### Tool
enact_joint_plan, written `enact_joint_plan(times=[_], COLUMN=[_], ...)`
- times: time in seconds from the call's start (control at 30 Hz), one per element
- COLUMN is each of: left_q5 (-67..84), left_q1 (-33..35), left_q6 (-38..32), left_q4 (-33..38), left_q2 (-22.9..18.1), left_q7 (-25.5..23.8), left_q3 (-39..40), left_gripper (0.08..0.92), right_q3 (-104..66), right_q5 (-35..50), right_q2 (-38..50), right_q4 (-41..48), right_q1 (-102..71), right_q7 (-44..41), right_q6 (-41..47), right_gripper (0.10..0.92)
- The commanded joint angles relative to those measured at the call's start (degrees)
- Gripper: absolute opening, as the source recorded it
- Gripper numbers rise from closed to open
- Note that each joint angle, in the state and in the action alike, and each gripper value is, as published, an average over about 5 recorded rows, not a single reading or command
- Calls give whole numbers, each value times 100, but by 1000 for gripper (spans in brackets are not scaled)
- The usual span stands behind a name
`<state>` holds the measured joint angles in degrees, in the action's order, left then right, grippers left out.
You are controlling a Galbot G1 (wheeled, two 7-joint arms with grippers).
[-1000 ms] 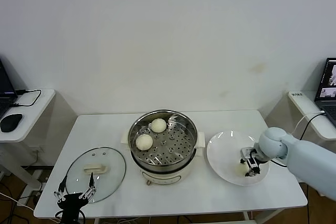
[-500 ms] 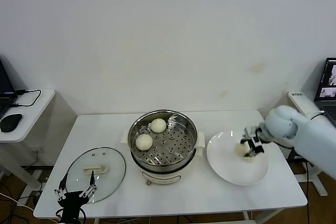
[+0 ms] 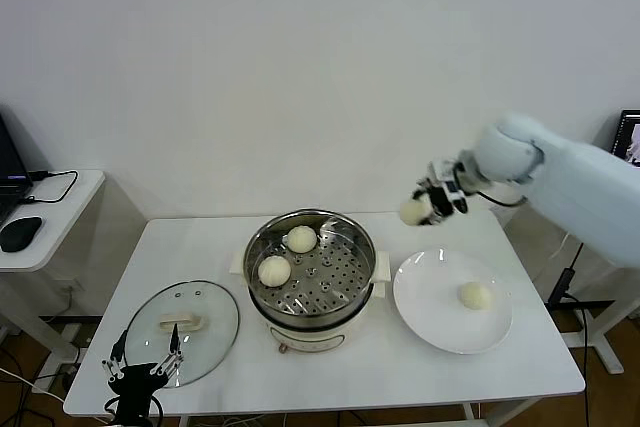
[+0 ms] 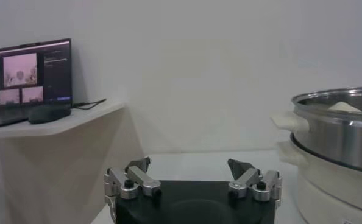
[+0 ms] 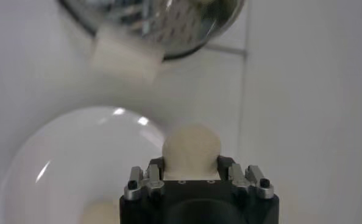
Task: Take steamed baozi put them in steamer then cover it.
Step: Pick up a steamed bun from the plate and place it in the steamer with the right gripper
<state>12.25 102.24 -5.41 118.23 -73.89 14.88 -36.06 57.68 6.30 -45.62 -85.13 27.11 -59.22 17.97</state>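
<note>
My right gripper [image 3: 428, 206] is shut on a cream-white baozi [image 3: 413, 211] and holds it in the air above the table, between the white plate [image 3: 430, 319] and the steamer [image 3: 357, 285]. The wrist view shows the bun [image 5: 191, 149] between the jaws. Two baozi [image 3: 301, 238] [image 3: 274, 270] lie in the steel steamer basket. One baozi [image 3: 475, 295] lies on the plate. The glass cover [image 3: 218, 335] lies flat on the table at the left. My left gripper [image 3: 140, 365] is open and empty at the table's front left edge, just before the cover.
The steamer's wall [image 4: 336, 137] shows in the left wrist view. A side desk with a mouse [image 3: 20, 233] stands at the far left. A laptop [image 3: 629, 147] sits at the far right. The wall is close behind the table.
My right gripper closed on a baozi on the plate, lifted it and carried it up and toward the steamer. One bun stays on the plate. The left arm has not moved.
</note>
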Motion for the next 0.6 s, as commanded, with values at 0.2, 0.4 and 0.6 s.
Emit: enact_joint_plan(times=[0.2, 0.4, 0.6], left_q5=[30, 49, 70], left_q1=[-16, -17, -19], left_q6=[2, -5, -23], left_q4=[1, 2, -4], left_q2=[-34, -85, -122], left_q7=[0, 3, 8], left_q3=[-95, -122, -148], left_gripper=[823, 823, 823], right_q3=[1193, 1574, 1785], right_q5=[467, 147, -584], right_q2=[-1640, -1926, -2058], right_q4=[-49, -158, -140], right_q1=[461, 427, 381], right_q7=[282, 292, 262], right_q6=[-970, -1567, -2338], right_gripper=[542, 543, 543])
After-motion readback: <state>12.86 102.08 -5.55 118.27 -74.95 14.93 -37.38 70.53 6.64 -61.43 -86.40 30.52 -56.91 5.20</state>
